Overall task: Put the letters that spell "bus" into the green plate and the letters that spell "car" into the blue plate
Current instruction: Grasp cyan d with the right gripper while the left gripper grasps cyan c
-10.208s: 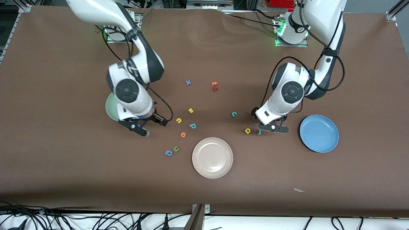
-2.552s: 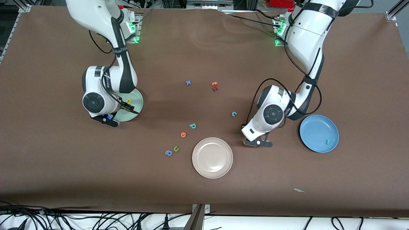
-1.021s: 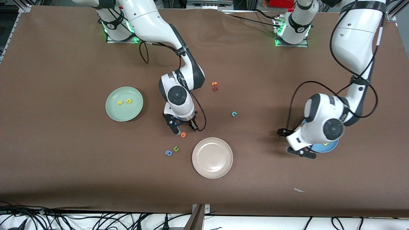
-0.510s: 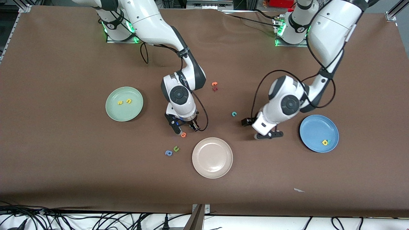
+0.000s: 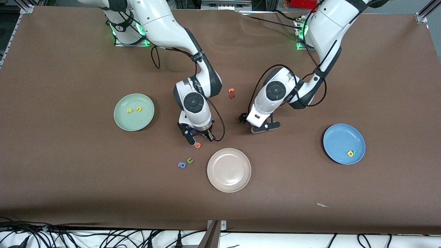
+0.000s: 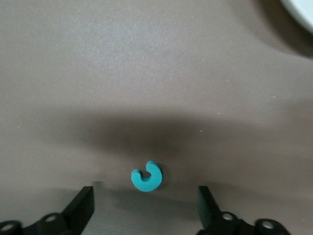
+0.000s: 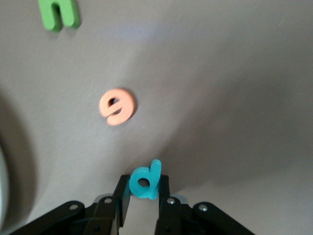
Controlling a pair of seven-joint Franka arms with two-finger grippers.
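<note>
Your right gripper (image 7: pixel 144 193) is clamped on the teal b (image 7: pixel 145 182) mid-table: lift it to the green plate (image 5: pixel 120 120). Your left gripper (image 6: pixel 145 205), jaws apart, straddles the teal c (image 6: pixel 146 176); close next.

A brown table covering (image 5: pixel 69 179) fills nearly the whole front view, lightly wrinkled near the robots' bases. Aluminium frame rails (image 5: pixel 423 13) stand at its corners. Along the edge nearest the front camera runs a white strip strewn with black cables (image 5: pixel 103 237). A small white scrap (image 5: pixel 322 205) lies on the covering.
</note>
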